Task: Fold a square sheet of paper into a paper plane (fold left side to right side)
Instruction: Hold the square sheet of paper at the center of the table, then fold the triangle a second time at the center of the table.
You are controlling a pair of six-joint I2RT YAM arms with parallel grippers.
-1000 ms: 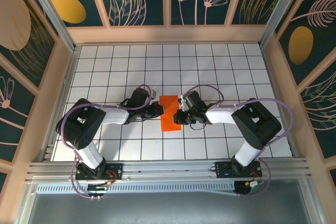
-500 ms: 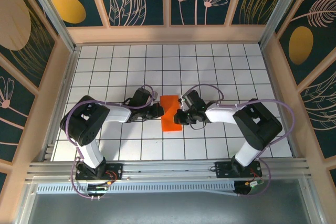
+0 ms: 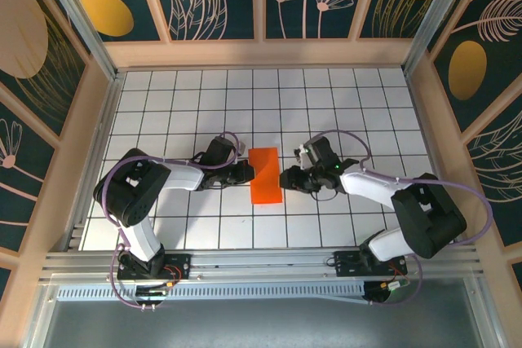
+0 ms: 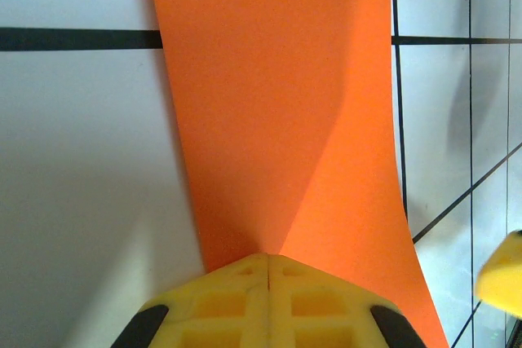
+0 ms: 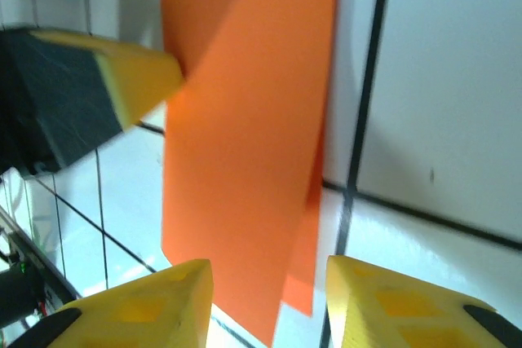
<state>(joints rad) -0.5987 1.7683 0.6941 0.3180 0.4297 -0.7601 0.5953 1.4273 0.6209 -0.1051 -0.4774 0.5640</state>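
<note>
Your left gripper (image 4: 267,270) has its yellow fingers pressed together on the left edge of the orange sheet of paper (image 4: 269,103), pinching it. A slanted shadow edge on the paper runs out from the fingertips. Seen from above, the left gripper (image 3: 247,171) meets the sheet of paper (image 3: 264,175) about midway along that edge. Your right gripper (image 5: 269,279) is spread, its fingers wide apart and holding nothing, with the paper's nearest edge showing between them. From above, the right gripper (image 3: 287,178) sits just beside the paper's right edge. The paper is folded into a narrow doubled rectangle and lies on the white gridded surface (image 3: 342,103) between the two arms.
</note>
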